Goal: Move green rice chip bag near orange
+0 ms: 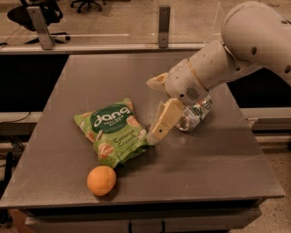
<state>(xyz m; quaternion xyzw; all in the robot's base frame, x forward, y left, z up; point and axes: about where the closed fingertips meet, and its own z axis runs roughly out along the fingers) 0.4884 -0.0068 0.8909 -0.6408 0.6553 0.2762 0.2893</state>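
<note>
gripper point(152, 109), apparently spread, beside green rice chip bag point(113, 132).

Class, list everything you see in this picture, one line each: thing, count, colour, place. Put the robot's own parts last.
green rice chip bag: one, light green with white lettering, lying flat left of the table's centre.
orange: one, orange, near the front edge, by the bag's lower corner.
crushed can: one, silver, right of centre, beneath the arm.
table: one, dark grey, middle of the view.
office chairs: two partly seen, black, on the floor at the top left.
posts: two, grey metal, upright at the table's far edge.
arm: one, white, reaching in from the upper right.
gripper: one, tan fingers open, just right of the bag.
</note>
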